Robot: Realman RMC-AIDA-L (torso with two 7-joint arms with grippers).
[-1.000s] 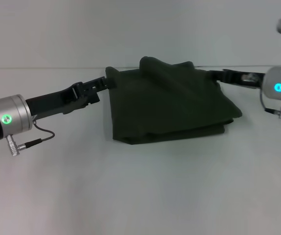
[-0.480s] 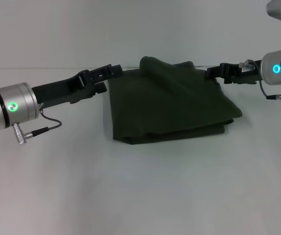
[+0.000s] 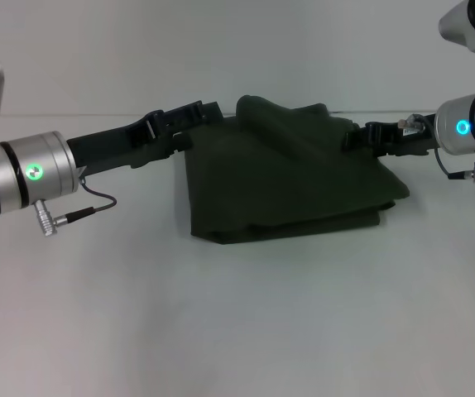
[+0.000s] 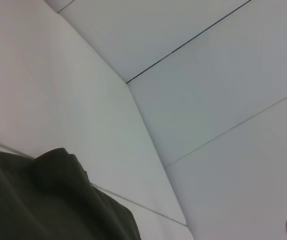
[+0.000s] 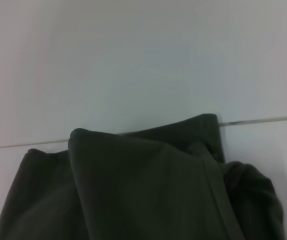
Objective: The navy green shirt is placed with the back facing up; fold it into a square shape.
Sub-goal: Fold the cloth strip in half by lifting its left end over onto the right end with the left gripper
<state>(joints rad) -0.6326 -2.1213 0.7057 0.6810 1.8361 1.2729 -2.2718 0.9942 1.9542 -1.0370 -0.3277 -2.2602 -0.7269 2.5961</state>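
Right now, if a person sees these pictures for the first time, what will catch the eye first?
The eye goes first to the navy green shirt, a dark folded bundle in the middle of the pale table, with a raised bump at its far edge. Next come the two arms: the left gripper sits at the shirt's far left corner and the right gripper at its far right corner.

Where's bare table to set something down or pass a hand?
Free: the wide table strip in front of the navy green shirt, plus the near corners below each arm. Crowded: the shirt's far corners, with the left end effector and right end effector at them.
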